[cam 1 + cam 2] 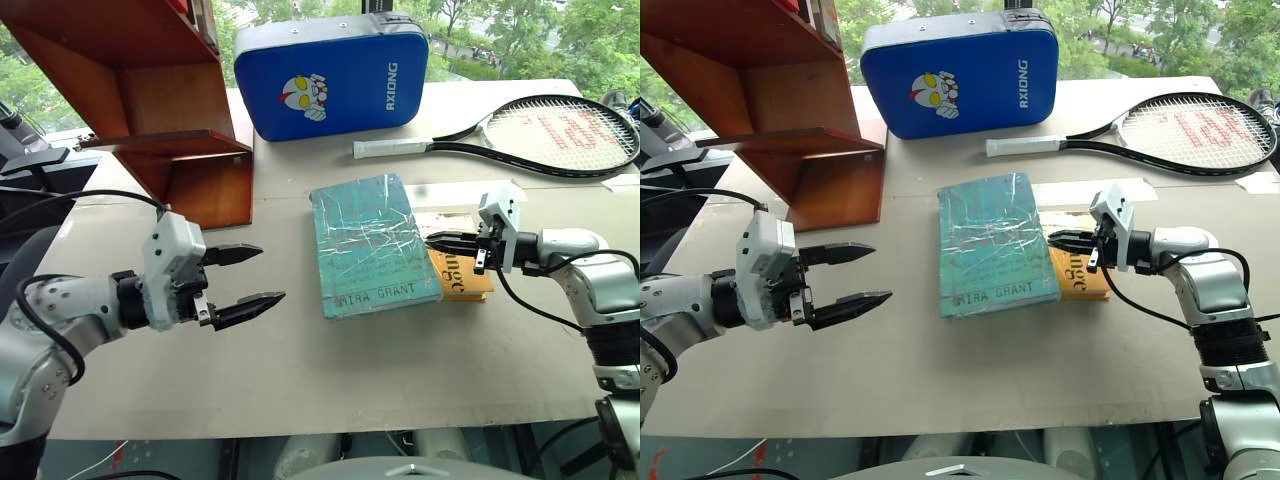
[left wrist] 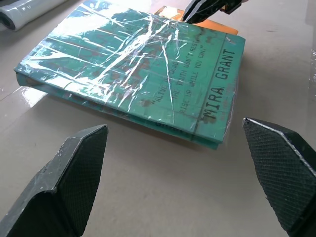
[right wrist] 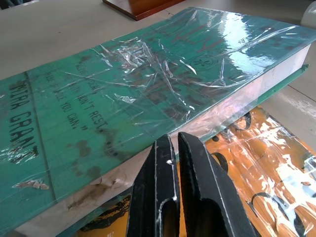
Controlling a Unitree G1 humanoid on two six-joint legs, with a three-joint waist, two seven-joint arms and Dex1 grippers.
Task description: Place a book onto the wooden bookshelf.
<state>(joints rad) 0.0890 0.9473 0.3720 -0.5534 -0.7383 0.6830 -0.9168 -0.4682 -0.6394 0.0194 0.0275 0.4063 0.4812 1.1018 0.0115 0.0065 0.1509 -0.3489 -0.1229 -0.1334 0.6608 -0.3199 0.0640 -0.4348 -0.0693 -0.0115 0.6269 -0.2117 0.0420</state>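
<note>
Pick-up stage. Book (image 1: 368,246) flat on worktop (image 1: 300,370), between both sets of fingers. Right gripper (image 1: 436,240) clenched empty against its edge; left gripper (image 1: 248,276) spread, just short. Next: grip, carry to bookshelf (image 1: 150,90).

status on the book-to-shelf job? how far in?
Early. Done: nothing placed; the teal book lies flat on the table, partly over an orange book. In hand: the right gripper is shut, tips at the teal book's page edge, gripping nothing visibly; the left gripper is open beside it. Left: grasp, lift, set on the wooden bookshelf.
</note>
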